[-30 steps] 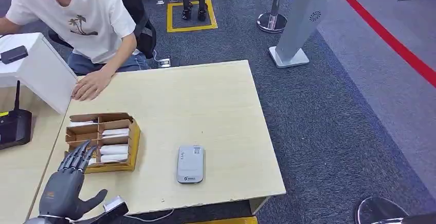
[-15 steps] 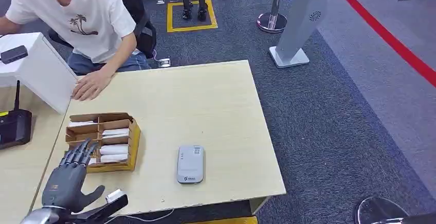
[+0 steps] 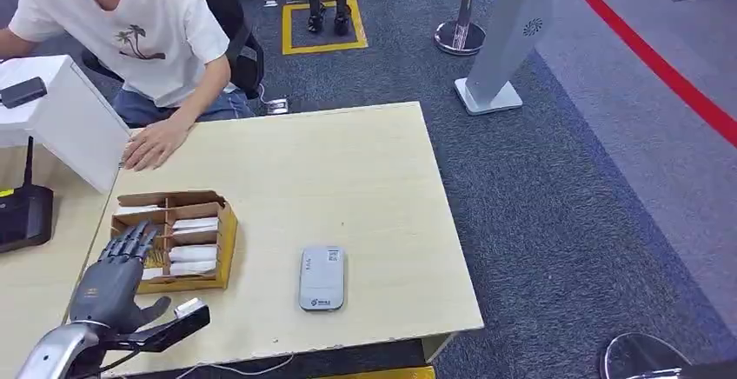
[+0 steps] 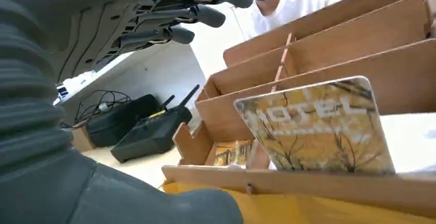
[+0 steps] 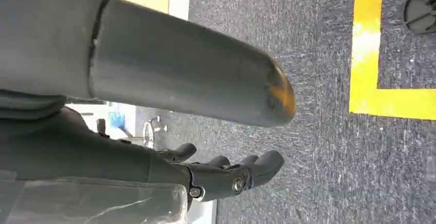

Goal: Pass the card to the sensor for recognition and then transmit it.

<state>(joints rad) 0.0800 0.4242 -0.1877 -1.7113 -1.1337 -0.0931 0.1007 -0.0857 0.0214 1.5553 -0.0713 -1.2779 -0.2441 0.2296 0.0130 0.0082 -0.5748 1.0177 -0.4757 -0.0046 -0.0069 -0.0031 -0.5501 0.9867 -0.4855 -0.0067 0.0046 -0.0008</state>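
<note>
The left hand (image 3: 111, 285) is hovering over the near left end of the cardboard box (image 3: 228, 231), its fingers (image 4: 198, 14) stretched out and apart and holding nothing. The box is sitting on the left part of the wooden counter (image 3: 348, 170), split by thin dividers into slots, with pale cards lying in several of them. In the left wrist view one card (image 4: 319, 126) printed in yellow with the word HOTEL is leaning upright in the nearest slot, just behind the box's low front wall; the hand's fingers are reaching above it, apart from it. The grey sensor (image 3: 322, 277) is lying flat on the counter to the right of the box, near the front edge and well apart from the hand. A person in a white shirt (image 3: 139, 27) is sitting at the far left corner, resting a hand (image 3: 155, 142) on the counter just beyond the box. A white box (image 3: 61, 123) is standing at the far left, and a black router (image 3: 24, 214) with an aerial is sitting on the next counter to the left. The right hand (image 5: 226, 175) is hanging over grey carpet (image 5: 308, 44) beside yellow floor tape (image 5: 367, 44), fingers stretched out and holding nothing.
</note>
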